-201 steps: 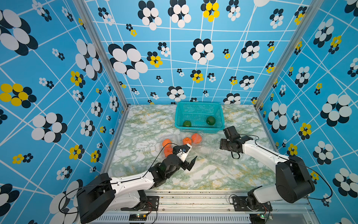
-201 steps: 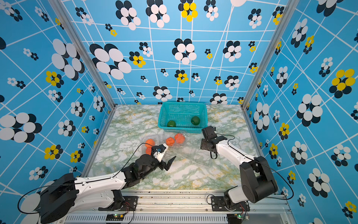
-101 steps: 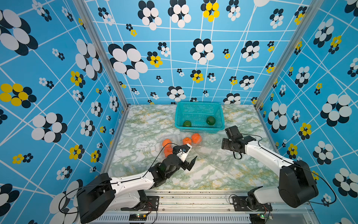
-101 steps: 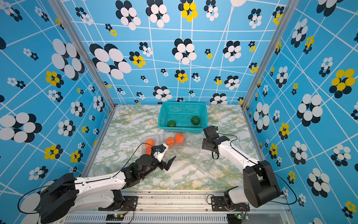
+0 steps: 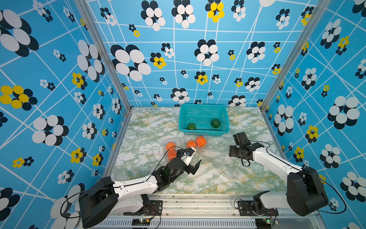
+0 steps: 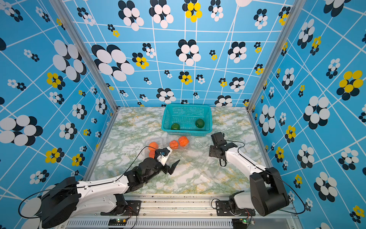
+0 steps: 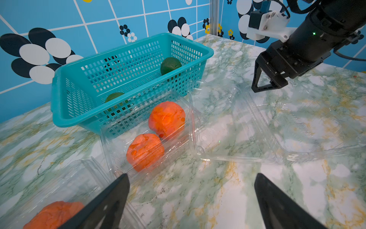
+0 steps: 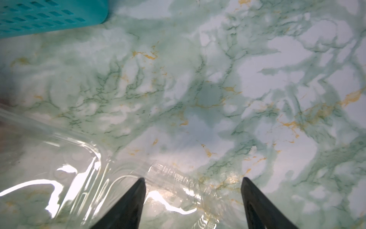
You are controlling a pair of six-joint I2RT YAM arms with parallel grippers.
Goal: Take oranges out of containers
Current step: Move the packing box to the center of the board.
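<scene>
Left fingers [image 7: 111, 202] hang wide apart, empty, just short of clear clamshell [image 7: 107, 138] with two oranges [image 7: 166, 118] on counter [image 7: 217, 188]; right fingers [image 8: 126, 204] parted, empty, over empty clamshell [image 8: 59, 178]; approach step; next likely close right fingers on empty clamshell.

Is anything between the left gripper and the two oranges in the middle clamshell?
Yes: the clear container itself. Its near wall faces the open left gripper, and its lid looks shut over both oranges. Nothing else lies between.

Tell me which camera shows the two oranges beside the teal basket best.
The left wrist view: the pair of oranges sits close, inside a clear container. Both top views show those oranges small. The right wrist view misses them.
</scene>
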